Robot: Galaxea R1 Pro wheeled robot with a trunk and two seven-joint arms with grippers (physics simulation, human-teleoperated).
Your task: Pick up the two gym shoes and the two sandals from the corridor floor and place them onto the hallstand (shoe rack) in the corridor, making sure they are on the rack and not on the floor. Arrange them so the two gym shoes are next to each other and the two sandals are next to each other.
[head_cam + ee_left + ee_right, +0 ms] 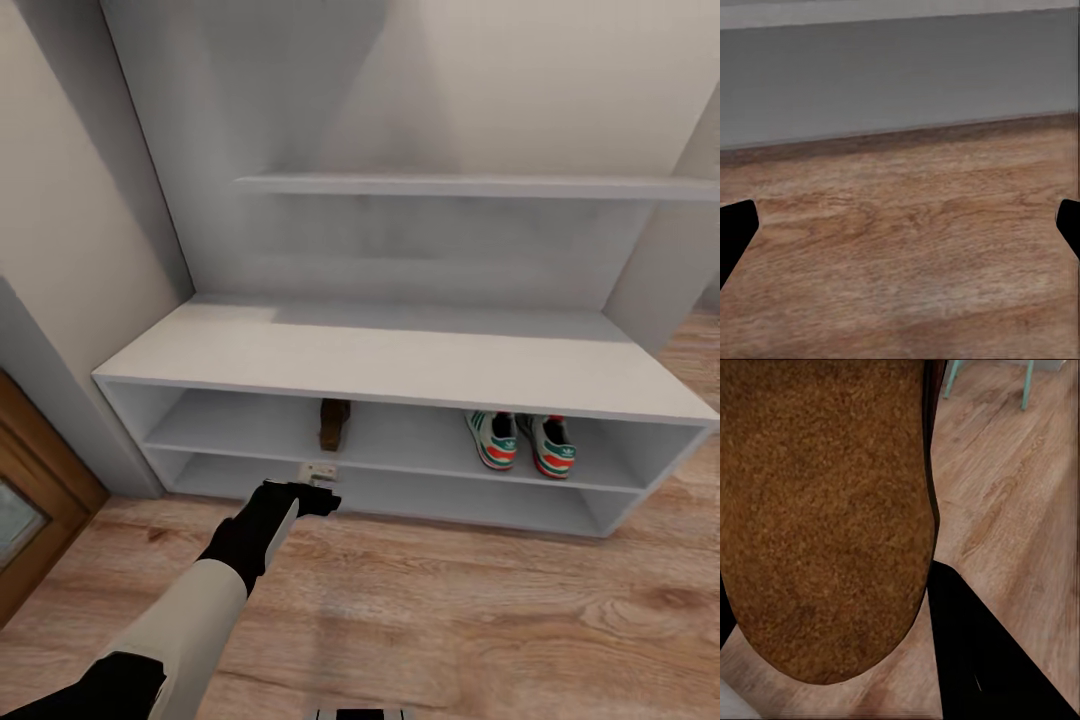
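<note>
Closest to my right wrist camera is a brown, grainy-soled leather sandal (825,517), with one dark finger (982,660) beside it; I think the right gripper is clamped on it, though I cannot be sure. From the head view, my left gripper (322,492) hovers wide open over the light wood-plank floor (480,610) before the pale grey hallstand (400,360). Its upper shelf carries another brown sandal (333,424) and, well apart, two cream-white sneakers (520,442) side by side.
</note>
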